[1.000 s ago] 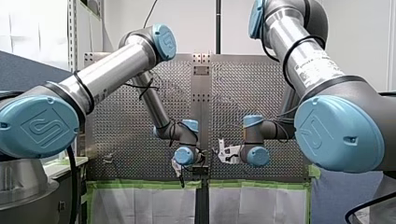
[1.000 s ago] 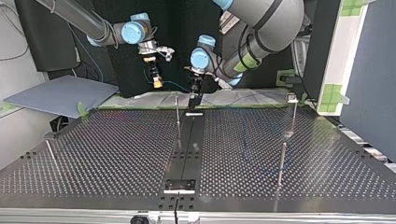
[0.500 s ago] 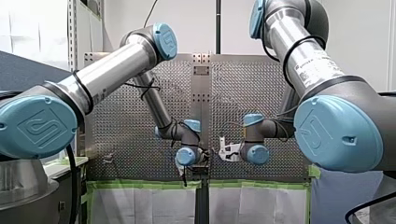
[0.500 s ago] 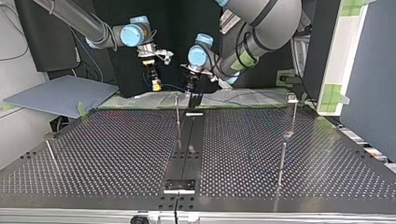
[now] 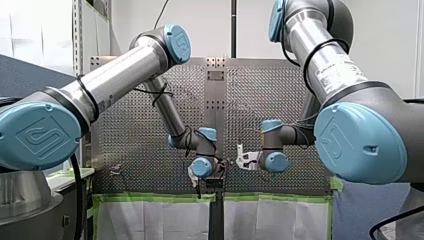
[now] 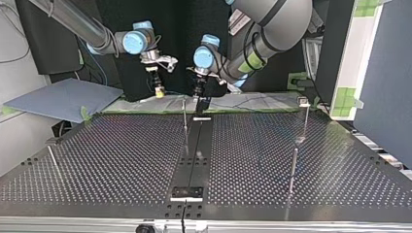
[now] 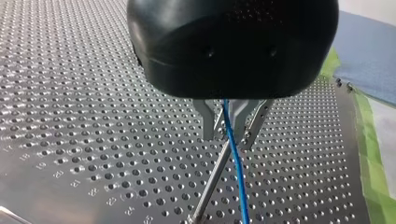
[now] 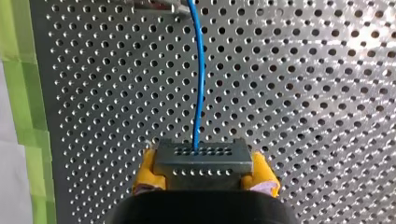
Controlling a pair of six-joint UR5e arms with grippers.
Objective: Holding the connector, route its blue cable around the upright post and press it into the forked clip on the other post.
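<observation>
Now — right pincer (image 8: 205,173) clamps connector (image 8: 201,161); blue cable (image 8: 201,79) thru left pincer (image 7: 229,126).

The table (image 8: 303,93) is bright perforated metal, shiny with glare. Along its edge runs matt green tape (image 8: 28,116). Above it, the connector (image 8: 201,158) is dull dark-grey plastic pitted with small holes; its blue cable (image 8: 201,70) looks smooth, faintly glossy. My right hand (image 8: 204,171) has yellow, rubbery-looking pads (image 8: 147,170); my left hand (image 7: 229,133) a glossy black shell. The post (image 7: 215,177) on the table is polished metal.
</observation>
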